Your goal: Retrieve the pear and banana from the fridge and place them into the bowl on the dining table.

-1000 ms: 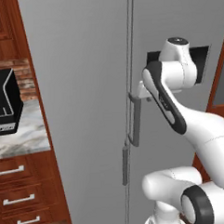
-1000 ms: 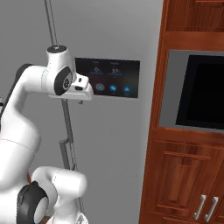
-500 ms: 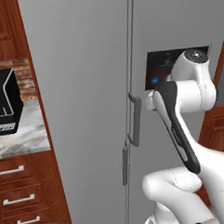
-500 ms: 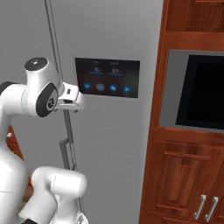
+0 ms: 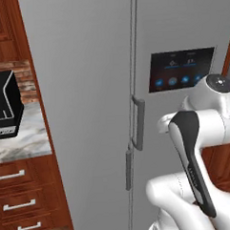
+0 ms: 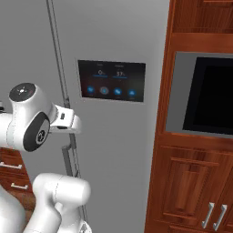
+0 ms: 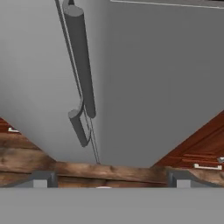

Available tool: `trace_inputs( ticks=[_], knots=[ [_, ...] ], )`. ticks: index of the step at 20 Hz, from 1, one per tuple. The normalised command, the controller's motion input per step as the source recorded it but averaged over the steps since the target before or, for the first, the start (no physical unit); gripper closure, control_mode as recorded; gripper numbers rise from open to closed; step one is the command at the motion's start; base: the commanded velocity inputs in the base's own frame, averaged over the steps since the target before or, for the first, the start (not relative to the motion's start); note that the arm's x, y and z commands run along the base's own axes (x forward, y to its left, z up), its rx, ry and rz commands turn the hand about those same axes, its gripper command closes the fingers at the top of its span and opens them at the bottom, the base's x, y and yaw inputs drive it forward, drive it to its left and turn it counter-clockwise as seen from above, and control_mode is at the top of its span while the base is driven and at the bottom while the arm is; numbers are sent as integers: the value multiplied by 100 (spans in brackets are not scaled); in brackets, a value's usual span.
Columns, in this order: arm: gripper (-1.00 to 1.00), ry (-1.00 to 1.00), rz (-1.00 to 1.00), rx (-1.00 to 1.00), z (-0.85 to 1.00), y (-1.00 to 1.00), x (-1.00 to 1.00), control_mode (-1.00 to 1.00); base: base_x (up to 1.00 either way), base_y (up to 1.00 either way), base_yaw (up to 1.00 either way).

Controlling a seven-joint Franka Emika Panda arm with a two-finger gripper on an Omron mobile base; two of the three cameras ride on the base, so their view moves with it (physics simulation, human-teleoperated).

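Currently the fridge [image 5: 87,89] stands shut, both grey doors flush, the seam between them running top to bottom. Two vertical bar handles sit on either side of that seam: the upper handle [image 5: 139,123] on the right-hand door, the lower handle [image 5: 128,169] on the left-hand door, offset below it. A dark control panel [image 5: 181,69] with small blue icons is set into the right door.

From the right base view, the fridge's panel [image 6: 111,80] is just right of the door seam, and the reddish wooden oven cabinet [image 6: 200,150] with its black oven window [image 6: 214,98] stands touching the fridge's right side.

To the left of the fridge, a marble counter [image 5: 18,143] over wooden drawers [image 5: 21,203] carries a black appliance [image 5: 4,113].

The arm's white elbow and dark joint sit low in front of the right door, the wrist drawing back from the handles.

In the hand view, the gripper [image 7: 109,179] looks along the doors toward the floor: the two finger tips [image 7: 41,179] are spread wide, one at each side of the frame, with nothing between them. The longer handle [image 7: 81,57] and the shorter one [image 7: 78,127] lie ahead, apart from the fingers. Wooden floor planks [image 7: 87,170] run beyond.

Pear, banana: presumably behind the closed doors; cannot tell.
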Motion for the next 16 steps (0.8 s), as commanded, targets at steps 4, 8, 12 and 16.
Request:
trace_inputs(
  ticks=[4, 8, 12, 16],
  knots=[
    [-100, 0, 0, 0, 0, 0, 0, 100, -26, 0, 0],
    [-100, 0, 0, 0, 0, 0, 0, 100, -36, 0, 0],
    [-100, 0, 0, 0, 0, 0, 0, 100, -52, 1, 1],
    [-100, 0, 0, 0, 0, 0, 0, 100, -67, 12, 3]
  ],
)
